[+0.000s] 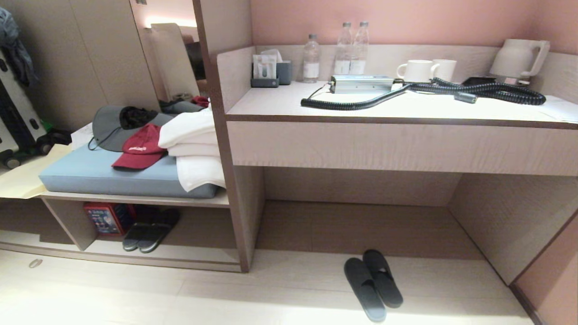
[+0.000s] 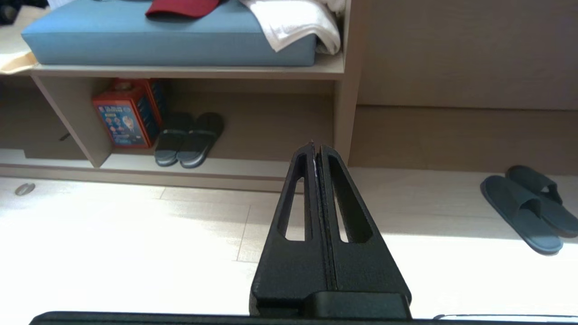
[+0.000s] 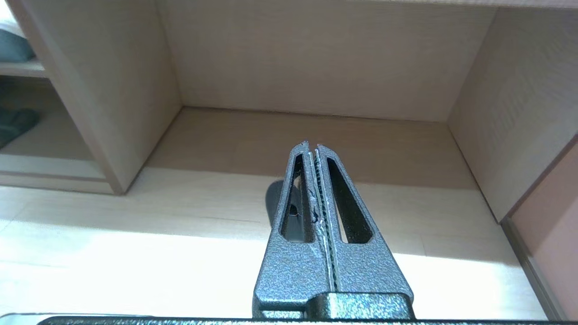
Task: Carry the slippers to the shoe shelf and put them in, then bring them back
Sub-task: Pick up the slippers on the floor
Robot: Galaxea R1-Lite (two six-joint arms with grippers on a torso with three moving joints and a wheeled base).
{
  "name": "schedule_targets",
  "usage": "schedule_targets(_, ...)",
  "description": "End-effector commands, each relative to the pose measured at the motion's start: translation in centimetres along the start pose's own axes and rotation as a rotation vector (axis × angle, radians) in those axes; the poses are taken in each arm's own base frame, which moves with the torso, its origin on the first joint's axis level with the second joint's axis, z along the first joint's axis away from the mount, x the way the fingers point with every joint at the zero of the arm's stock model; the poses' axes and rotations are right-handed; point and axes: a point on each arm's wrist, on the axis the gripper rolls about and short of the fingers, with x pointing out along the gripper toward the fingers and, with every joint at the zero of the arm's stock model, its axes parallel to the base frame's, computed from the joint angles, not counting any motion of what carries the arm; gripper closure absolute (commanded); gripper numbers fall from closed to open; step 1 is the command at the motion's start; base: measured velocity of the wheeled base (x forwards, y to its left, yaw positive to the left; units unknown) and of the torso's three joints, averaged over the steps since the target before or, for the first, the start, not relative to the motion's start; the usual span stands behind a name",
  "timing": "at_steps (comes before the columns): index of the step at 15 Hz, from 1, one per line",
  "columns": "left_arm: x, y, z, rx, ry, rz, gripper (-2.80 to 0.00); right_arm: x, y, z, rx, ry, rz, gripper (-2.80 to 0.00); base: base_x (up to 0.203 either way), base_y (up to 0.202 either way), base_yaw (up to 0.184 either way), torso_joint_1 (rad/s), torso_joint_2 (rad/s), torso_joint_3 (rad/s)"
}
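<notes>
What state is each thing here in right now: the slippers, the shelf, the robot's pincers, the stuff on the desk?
slippers: side by side on the floor before the desk, not held
shoe shelf: open-fronted, another dark pair already inside
left end effector: shut, empty, above the floor
right end effector: shut, empty
water bottles: upright, capped
mugs: upright
towels: folded, stacked, one edge hanging over

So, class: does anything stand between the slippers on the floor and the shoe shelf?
Nothing visible lies on the floor between the slippers and the shoe shelf. Inside the shelf, a red box and another dark pair fill the left part; the space to their right looks free.
</notes>
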Motion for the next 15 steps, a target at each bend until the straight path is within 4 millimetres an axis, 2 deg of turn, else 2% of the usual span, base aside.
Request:
schedule_targets(1,0.00,0.00,0.02,-0.004,-0.002,0.002,0.00,0.01,0.00,0.01,0.000,0.000,0.000,0.00,0.000,0.000,0.000,-0.001,0.00,-0.151)
schedule_targets(15,0.00,0.01,0.02,-0.014,-0.002,0.004,0.00,0.01,0.00,0.01,-0.009,0.000,0.002,0.00,0.000,0.000,0.000,0.002,0.00,-0.197)
